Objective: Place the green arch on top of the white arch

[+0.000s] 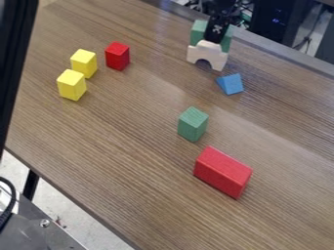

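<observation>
Black gripper (pixel 215 38) at green wooden arch (pixel 198 32); I can't tell its grip. Sideways drift could topple white wooden arch (pixel 208 50).

Green arch (pixel 198 33): you see a muted, bluish green
White arch (pixel 207 51): you see a warm off-white, close to cream
Gripper (pixel 214 37): black to you
Small red block (pixel 117 56): your bright red, deeper on its shaded side
Long red block (pixel 222 172): you get red again, a touch pinker on top
Yellow blocks (pixel 72 85): both clear yellow to your eye, paler on top
Green block (pixel 193 124): your other muted green
Triangular block (pixel 230 84): you see mid blue
Bench (pixel 117 146): brown before you, with streaky wood grain running diagonally
</observation>
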